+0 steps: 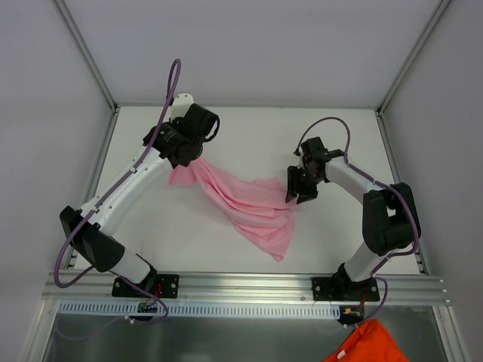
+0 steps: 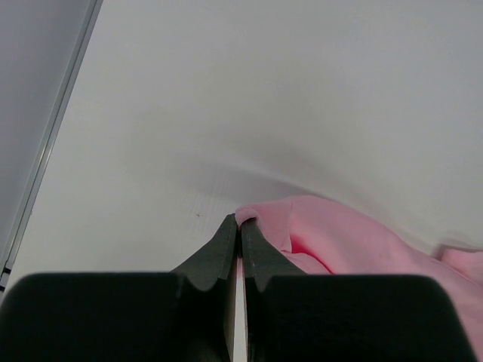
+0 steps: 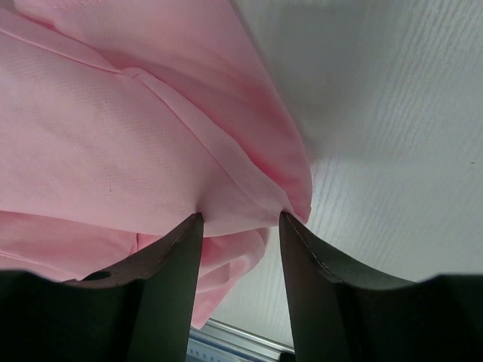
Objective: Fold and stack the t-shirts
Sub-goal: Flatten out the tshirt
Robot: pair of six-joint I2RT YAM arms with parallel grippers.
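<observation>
– While both arms reach over the white table (image 1: pixel 249 128), where does the pink t-shirt (image 1: pixel 253 207) lie?
– Centre of the overhead view, crumpled in a slanting band from upper left to lower right, with one corner trailing toward the bottom edge.
– Who has hold of it?
– The left gripper (image 1: pixel 183 160) does. Its fingers are pressed together on a fold at the upper-left end, probably to anchor it. The right gripper (image 1: pixel 299 192) sits at the band's right edge with its fingers spread, cloth between them but unpinched. I'd guess it is lining up a second grip to pull the shirt flat. An orange cloth (image 1: pixel 364 343) lies bottom right, off the table.
</observation>
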